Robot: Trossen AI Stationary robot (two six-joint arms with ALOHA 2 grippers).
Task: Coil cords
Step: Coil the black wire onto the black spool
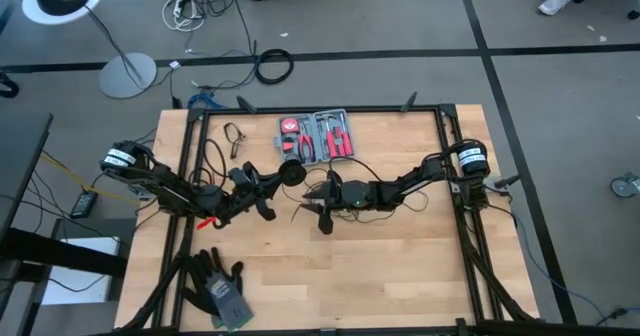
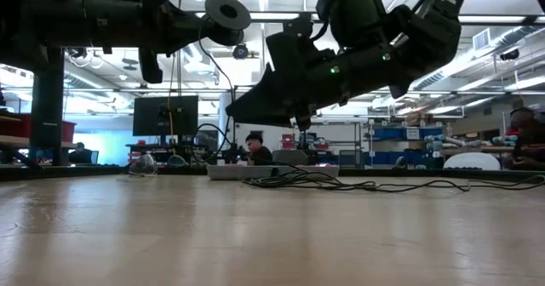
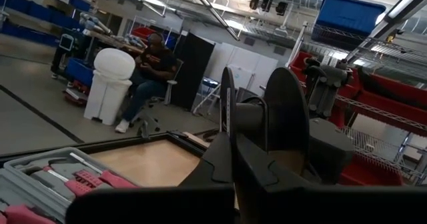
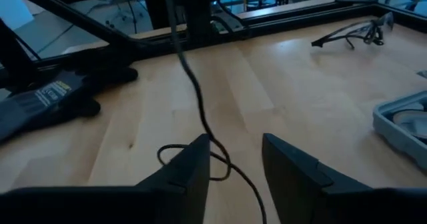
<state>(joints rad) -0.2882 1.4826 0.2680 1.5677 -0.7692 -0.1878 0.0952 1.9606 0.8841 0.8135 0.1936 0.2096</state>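
The cord is a thin black wire ending in a round black puck [image 1: 291, 170]. My left gripper [image 1: 272, 179] is shut on the puck, well above the table; the puck also shows in the low view [image 2: 226, 12] and the left wrist view [image 3: 287, 111]. The wire [image 4: 199, 111] runs down from there and passes between the open fingers of my right gripper [image 4: 233, 161], which reaches in nearly level over mid-table [image 1: 318, 206]. More of the wire lies in loose loops on the table [image 2: 341, 182] under the right arm. My left gripper pinches the puck between its two fingers at its near edge [image 3: 235, 141]. The fingers come level from the table's left. The puck stands on edge, lifted clear of the table, and shows as two discs joined by a hub [image 3: 250, 117]. My right gripper: the wire runs close by one fingertip [image 4: 200, 151]; I cannot tell whether they touch.
A grey case of red-handled tools [image 1: 318, 136] lies at the far middle, and a pair of glasses [image 1: 235, 134] lies to its left. Black gloves [image 1: 215, 286] lie at the near left. Dark frame rails [image 1: 455, 216] run along the table's sides. A seated person [image 3: 150, 71] shows beyond the table.
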